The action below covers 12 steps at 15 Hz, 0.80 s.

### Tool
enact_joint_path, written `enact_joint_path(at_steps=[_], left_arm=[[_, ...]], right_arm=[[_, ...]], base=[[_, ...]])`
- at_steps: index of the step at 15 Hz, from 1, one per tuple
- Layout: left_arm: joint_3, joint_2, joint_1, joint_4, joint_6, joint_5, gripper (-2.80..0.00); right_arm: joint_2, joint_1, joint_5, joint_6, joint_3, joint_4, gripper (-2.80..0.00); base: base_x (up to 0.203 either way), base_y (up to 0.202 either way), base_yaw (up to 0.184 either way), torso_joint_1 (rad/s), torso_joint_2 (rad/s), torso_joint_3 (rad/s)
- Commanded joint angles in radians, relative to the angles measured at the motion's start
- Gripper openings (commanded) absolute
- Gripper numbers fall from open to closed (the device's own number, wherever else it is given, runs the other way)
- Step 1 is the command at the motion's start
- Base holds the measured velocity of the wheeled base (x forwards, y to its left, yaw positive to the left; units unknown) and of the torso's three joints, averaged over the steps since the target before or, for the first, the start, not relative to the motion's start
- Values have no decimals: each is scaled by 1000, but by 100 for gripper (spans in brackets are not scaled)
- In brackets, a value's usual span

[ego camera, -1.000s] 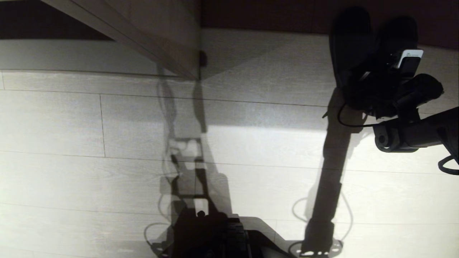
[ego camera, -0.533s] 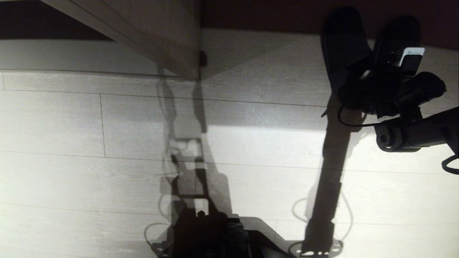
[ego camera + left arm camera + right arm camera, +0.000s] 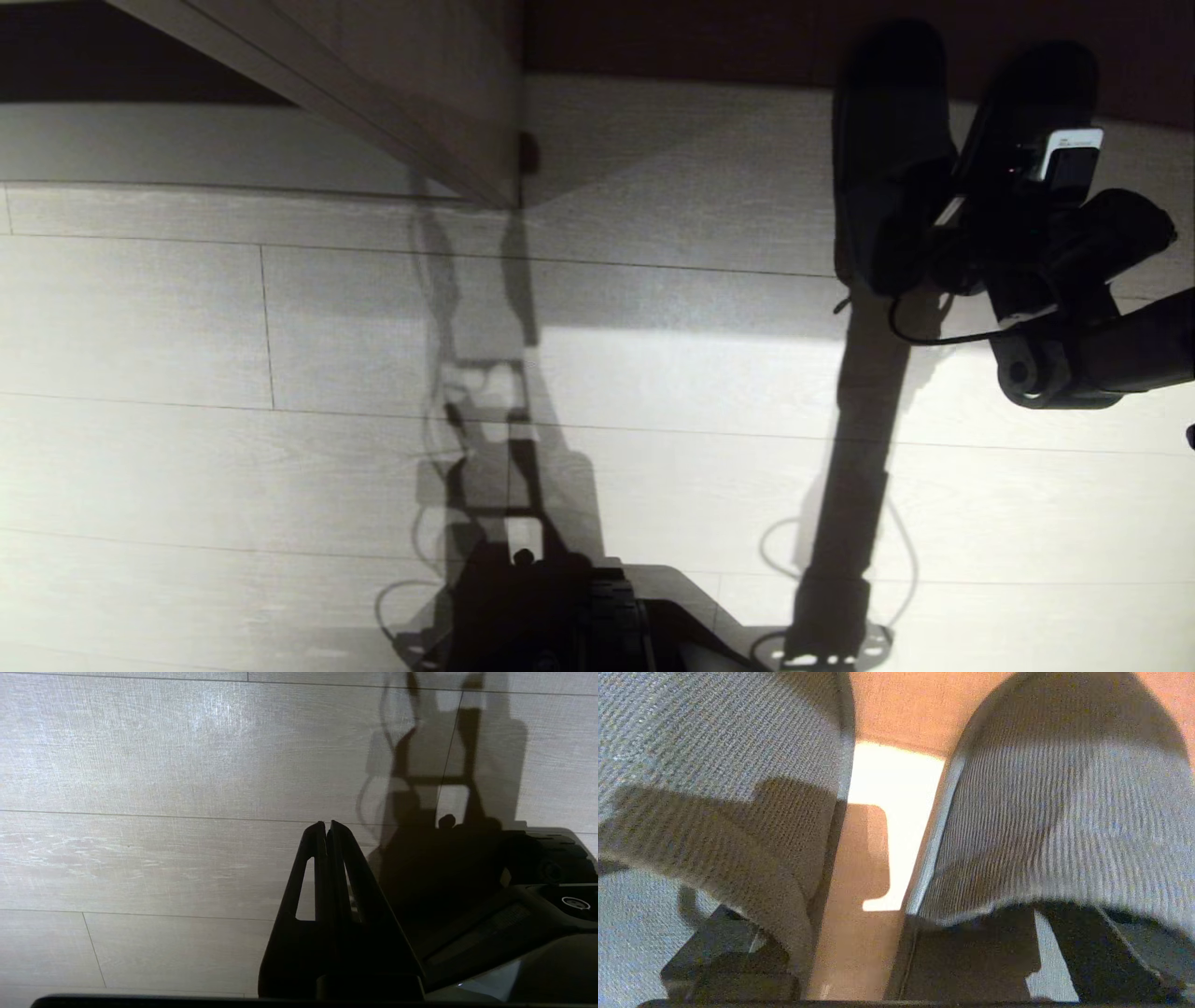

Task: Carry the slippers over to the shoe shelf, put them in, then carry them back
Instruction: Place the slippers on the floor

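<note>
Put-down step: right tool [image 3: 920, 233] spread open over the slippers [image 3: 892, 140] mostly on the pale floor; next, back out clear.

Right hand [image 3: 920, 247] reaches forward, fingers spread wide; left hand [image 3: 326, 828] hangs closed.

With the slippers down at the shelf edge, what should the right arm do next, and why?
Probably draw the right gripper straight back, clear of the slippers. Both lie side by side, a strip of floor between them; each wide-spread finger sits inside a slipper's opening, so lifting could drag them.
</note>
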Motion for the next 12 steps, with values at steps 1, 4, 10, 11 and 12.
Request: enact_joint_path(at_steps=[1,4,10,11,12], left_arm=[[0,1,0,0,0,0,-280],[0,1,0,0,0,0,-280],[0,1,0,0,0,0,-280],[0,1,0,0,0,0,-280],[0,1,0,0,0,0,-280]], right_arm=[[-25,1,2,-2,32,-2,0],[-75,1,3,-3,101,17,0],[-192,-15,36,13,338,13,0],[-212,-9,38,12,338,14,0],[-221,-6,36,12,335,14,0]], base=[[0,0,0,0,0,0],[0,0,0,0,0,0],[0,0,0,0,0,0],[0,0,0,0,0,0],[0,0,0,0,0,0]])
